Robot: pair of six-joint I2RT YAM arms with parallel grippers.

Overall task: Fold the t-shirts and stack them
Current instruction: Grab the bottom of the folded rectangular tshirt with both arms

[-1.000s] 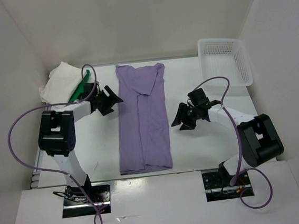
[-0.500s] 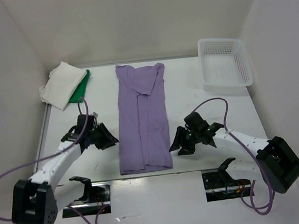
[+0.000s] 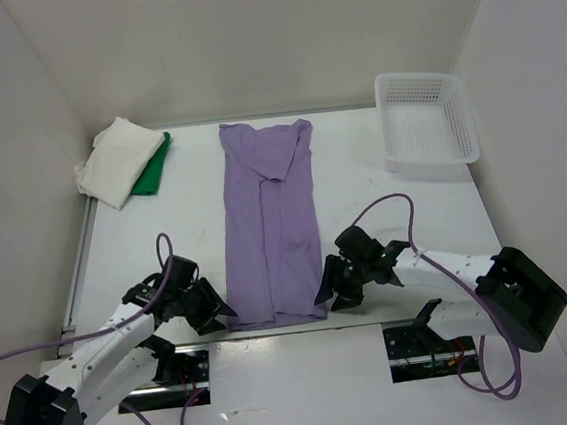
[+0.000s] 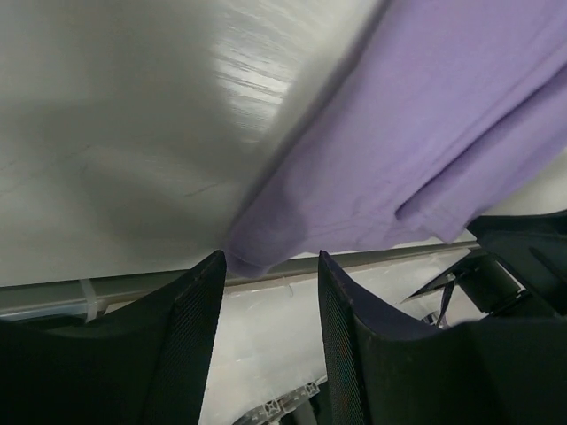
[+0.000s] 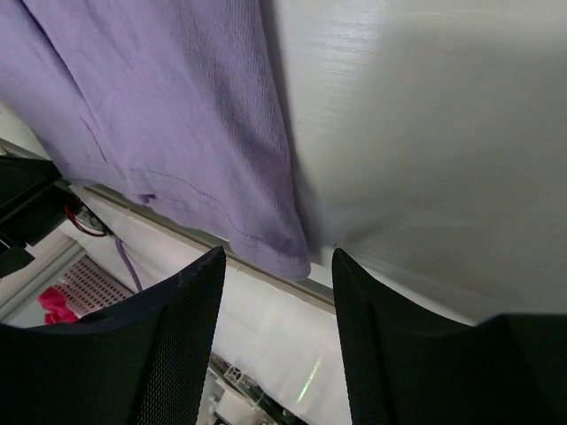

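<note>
1. left arm: lies low, reaching out from its base along the near edge of the white table point(image 3: 165, 234). the left claw point(image 3: 211, 310) points at the near-left corner of the purple shirt point(image 3: 270, 224).
2. left claw state: fingers spread, nothing pinched. in the wrist view the shirt's hem corner sits in the gap just ahead of the tips, at the table's near edge.
3. right arm: also low, forearm running leftward from its base. the right claw point(image 3: 330, 293) faces the shirt's near-right corner.
4. right claw state: fingers part open, nothing pinched. the wrist view puts the hem corner between the tips, just ahead of them.
5. purple shirt: lies flat as a long narrow strip, its near end between the two claws, the rest running away from them toward the back wall.
6. white-cream shirt point(image 3: 113, 164): folded, well beyond the left claw at the far-left corner. it lies on the green shirt point(image 3: 154, 168), which shows along the side nearer the purple shirt.
7. white lattice basket point(image 3: 416, 75): well beyond the right claw, at the far-right corner.
8. room: plain pale walls on three sides. purple cables loop from both arms.
</note>
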